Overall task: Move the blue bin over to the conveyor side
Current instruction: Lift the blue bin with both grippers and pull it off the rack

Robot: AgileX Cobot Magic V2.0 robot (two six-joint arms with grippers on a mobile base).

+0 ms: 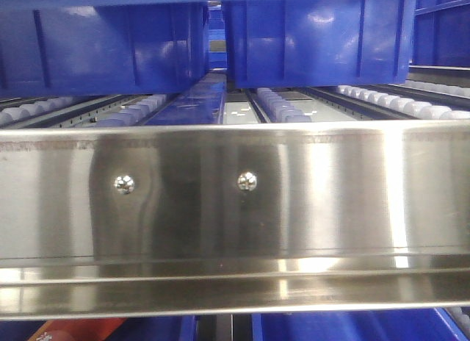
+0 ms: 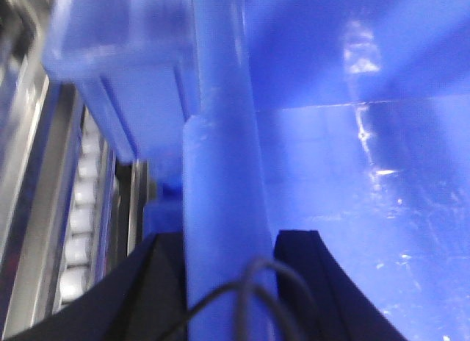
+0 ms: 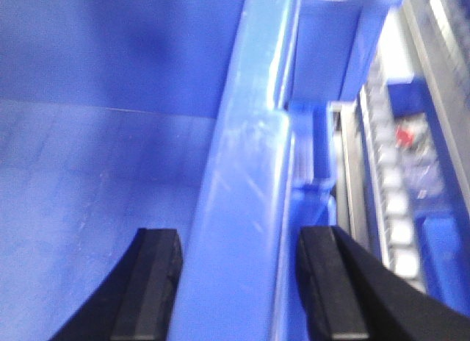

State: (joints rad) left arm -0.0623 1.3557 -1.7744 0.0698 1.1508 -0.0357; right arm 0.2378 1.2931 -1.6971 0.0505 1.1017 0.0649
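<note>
Front camera, sweeping from the left: the left-hand bin (image 1: 95,40) sits up on the roller lanes, a narrow gap, then the right-hand bin (image 1: 316,36) beside it, both blue and glossy. White rollers (image 1: 279,106) run back under them. Below, the shiny steel rail (image 1: 235,231) fills the width, with 2 round screws in it, the left screw (image 1: 123,183) and the right screw (image 1: 247,181). A scrap of orange-red (image 1: 66,330) peeks out at the bottom left corner. No claw shows here, and I cannot tell whether either of these 2 bins is the one being held.

Over to the left wrist. At the far left, a lane of pale wheels (image 2: 77,231) beside metal strips, then a neighbouring blue box (image 2: 117,47) up top. In the middle, the left gripper (image 2: 228,237) straddles the upright side wall of the blue bin (image 2: 352,209). Its 2 black fingers (image 2: 158,282) sit 1 on each face, parted only by the wall's thickness, tight against it. A dark cable (image 2: 242,289) loops across the wall low down. To the right, the bin's glossy inside.

Right wrist now. On the left, the blue bin's floor and far wall (image 3: 95,172). The right gripper (image 3: 236,234) has the thick rim between its black pads (image 3: 158,282), 1 inside and 1 outside, closed to the wall's width. Further right, more blue plastic (image 3: 323,32), then a blurred roller track (image 3: 393,201) with a red speck (image 3: 405,135).
</note>
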